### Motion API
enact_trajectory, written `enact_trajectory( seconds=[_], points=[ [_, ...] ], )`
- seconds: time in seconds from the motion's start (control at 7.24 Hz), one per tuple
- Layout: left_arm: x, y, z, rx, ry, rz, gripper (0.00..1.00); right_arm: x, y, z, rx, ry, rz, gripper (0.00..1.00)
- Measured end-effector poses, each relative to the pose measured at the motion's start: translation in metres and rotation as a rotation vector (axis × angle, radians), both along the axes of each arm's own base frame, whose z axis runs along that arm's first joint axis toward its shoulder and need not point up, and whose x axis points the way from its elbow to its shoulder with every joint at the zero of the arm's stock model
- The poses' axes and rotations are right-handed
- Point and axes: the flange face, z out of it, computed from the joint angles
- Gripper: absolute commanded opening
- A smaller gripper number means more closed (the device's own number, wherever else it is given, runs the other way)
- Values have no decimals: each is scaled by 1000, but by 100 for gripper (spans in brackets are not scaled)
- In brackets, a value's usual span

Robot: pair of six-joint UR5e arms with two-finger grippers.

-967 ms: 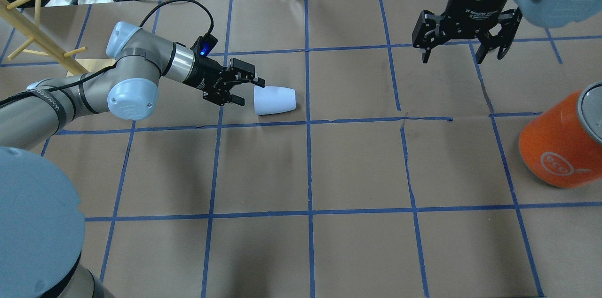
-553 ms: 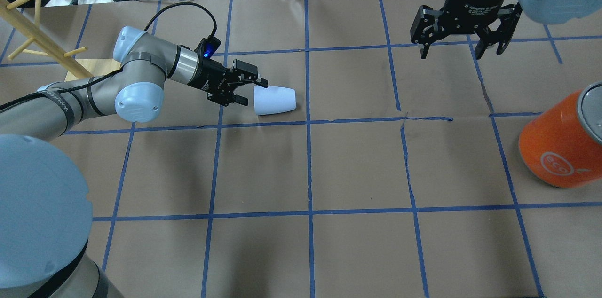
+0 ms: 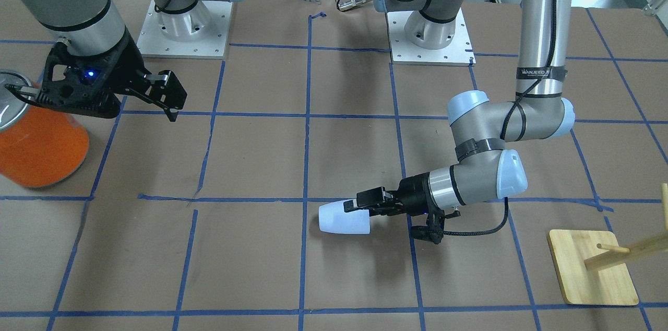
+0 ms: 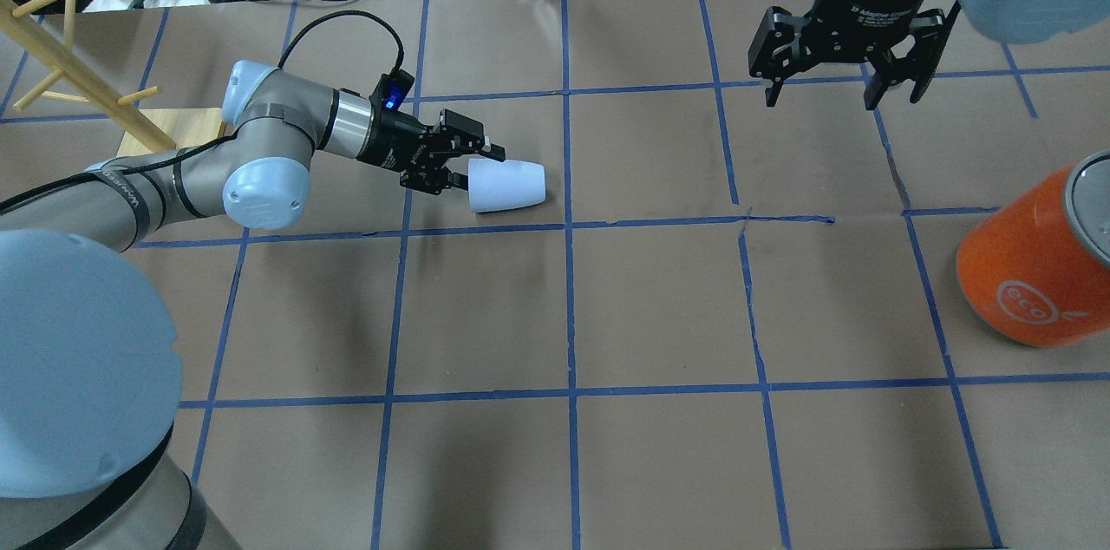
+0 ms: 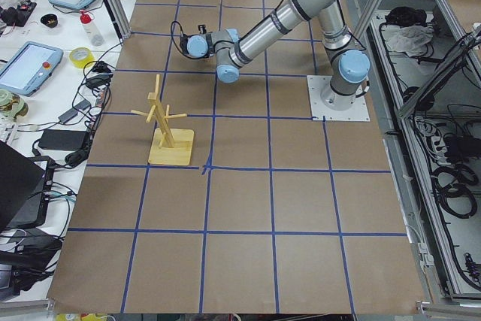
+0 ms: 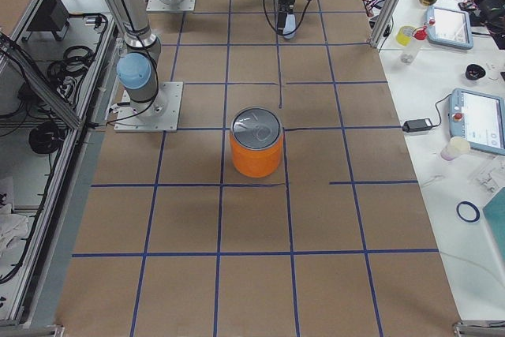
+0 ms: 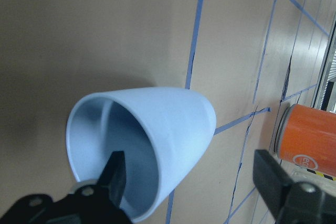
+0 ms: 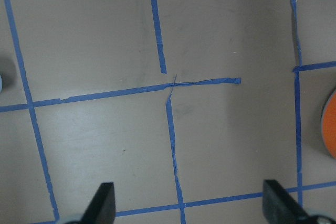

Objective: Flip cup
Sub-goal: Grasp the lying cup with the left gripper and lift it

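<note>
The pale blue-white cup (image 4: pixel 512 186) lies on its side on the brown paper, mouth toward my left gripper (image 4: pixel 475 170). That gripper is open and slanted down toward the table at the cup's rim. In the left wrist view one finger (image 7: pixel 115 174) sits in front of the cup's mouth and the other (image 7: pixel 275 179) is outside the cup (image 7: pixel 163 129). In the front view the cup (image 3: pixel 339 219) and left gripper (image 3: pixel 360 207) meet near the middle. My right gripper (image 4: pixel 819 94) is open, empty and raised at the far right.
A large orange can (image 4: pixel 1028 268) with a silver top stands at the right edge; it also shows in the front view (image 3: pixel 42 145). A wooden peg rack (image 4: pixel 78 73) on a square base (image 3: pixel 592 266) stands at the far left. Cables and boxes lie beyond the table's far edge.
My left gripper has moved right, up to the cup's rim. The cup has not moved. My right gripper has drifted slightly to the left.
</note>
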Motion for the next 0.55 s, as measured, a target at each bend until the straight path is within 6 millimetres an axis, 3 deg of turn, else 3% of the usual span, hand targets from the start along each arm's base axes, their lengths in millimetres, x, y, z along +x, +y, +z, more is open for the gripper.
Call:
enact_trajectory(
  seconds=[0.14,0.28,0.55],
  points=[
    [-3,0,0,-2,2,-5,6,2,0,0,-1,-16,0,100],
    [-5,-1,2,-13,0,-9,0,2,0,0,0,-23,0,100],
    [-6,-3,9,-48,-12,-13,0,2,0,-1,3,-27,-1,100]
  ],
)
